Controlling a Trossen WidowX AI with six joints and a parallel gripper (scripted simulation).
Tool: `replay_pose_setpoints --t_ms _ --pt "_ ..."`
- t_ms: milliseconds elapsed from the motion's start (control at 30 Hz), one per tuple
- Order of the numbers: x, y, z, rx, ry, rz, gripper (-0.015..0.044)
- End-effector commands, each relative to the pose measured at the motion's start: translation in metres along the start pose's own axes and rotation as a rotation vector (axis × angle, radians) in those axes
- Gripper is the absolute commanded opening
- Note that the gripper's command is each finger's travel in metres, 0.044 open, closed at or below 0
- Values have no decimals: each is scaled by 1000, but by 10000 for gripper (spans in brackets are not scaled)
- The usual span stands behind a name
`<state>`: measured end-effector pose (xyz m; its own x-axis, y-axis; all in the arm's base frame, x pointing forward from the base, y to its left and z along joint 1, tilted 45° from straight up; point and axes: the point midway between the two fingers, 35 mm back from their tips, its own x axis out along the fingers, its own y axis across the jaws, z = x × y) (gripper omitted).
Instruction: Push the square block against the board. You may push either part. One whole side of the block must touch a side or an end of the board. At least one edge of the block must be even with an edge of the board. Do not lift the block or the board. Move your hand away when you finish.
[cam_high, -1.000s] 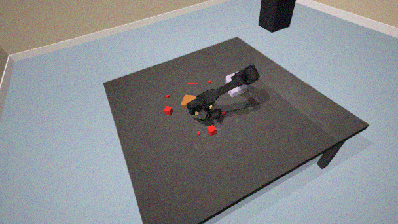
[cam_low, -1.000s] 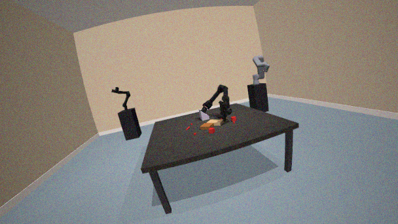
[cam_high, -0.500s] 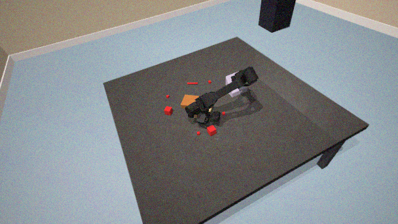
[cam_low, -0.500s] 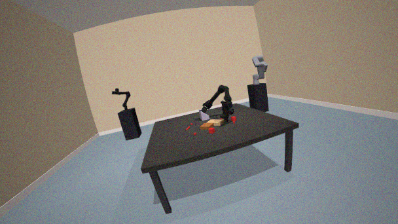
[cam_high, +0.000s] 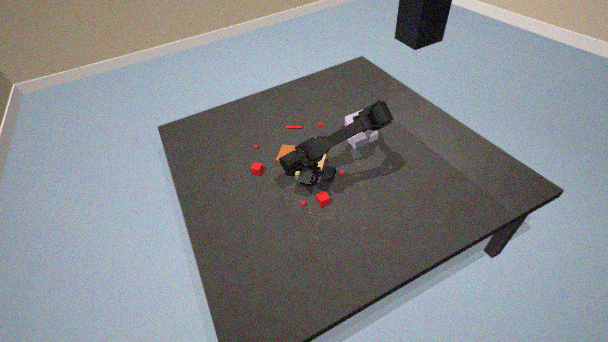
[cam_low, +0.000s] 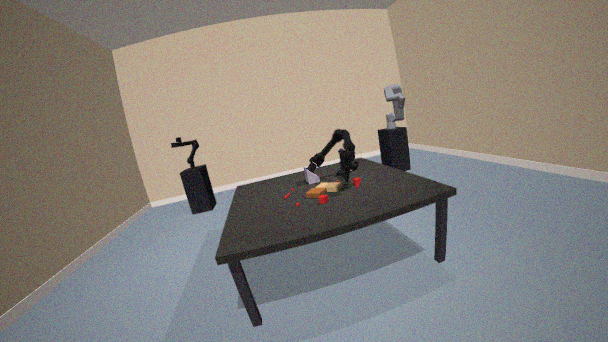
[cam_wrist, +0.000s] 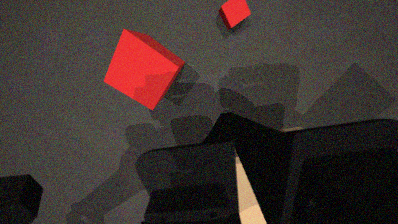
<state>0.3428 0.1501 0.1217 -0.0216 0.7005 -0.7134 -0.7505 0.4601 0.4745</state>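
An orange block (cam_high: 285, 151) (cam_low: 315, 193), which looks like the square block, lies flat on the table. The tan board (cam_high: 322, 161) (cam_low: 329, 187) (cam_wrist: 245, 192) lies flat close beside it; the arm covers much of it in the top view. In the exterior view the two look near or touching, slightly skewed; whether whole sides touch or edges are even I cannot tell. My gripper (cam_high: 308, 179) (cam_low: 347, 180) (cam_wrist: 226, 118) is shut and empty, pointing down low beside the board's end away from the orange block. Fingertip contact with the board is hidden.
Two red cubes (cam_high: 257, 169) (cam_high: 323, 199) (cam_low: 323, 199) (cam_low: 357, 182) (cam_wrist: 142, 70) stand near the pieces. Several small red cubes and a thin red bar (cam_high: 294, 127) (cam_low: 287, 195) lie around them. My arm's pale base mount (cam_high: 369, 138) (cam_low: 311, 176) stands on the table.
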Motion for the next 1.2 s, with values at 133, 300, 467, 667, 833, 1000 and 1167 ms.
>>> replay_pose_setpoints --t_ms 133,300,467,667,833,1000,1167 --pt "-20 -4 1 -5 -21 -19 0" --pt "-22 -36 -22 -47 -18 -15 0" --pt "-10 -37 -22 -47 -17 -15 0" --pt "33 -36 -21 -47 -20 -13 0" --pt "33 -36 -23 -47 -20 -13 0" --pt "33 -37 -27 -47 -19 -13 0" --pt "33 -37 -31 -47 -19 -13 0"
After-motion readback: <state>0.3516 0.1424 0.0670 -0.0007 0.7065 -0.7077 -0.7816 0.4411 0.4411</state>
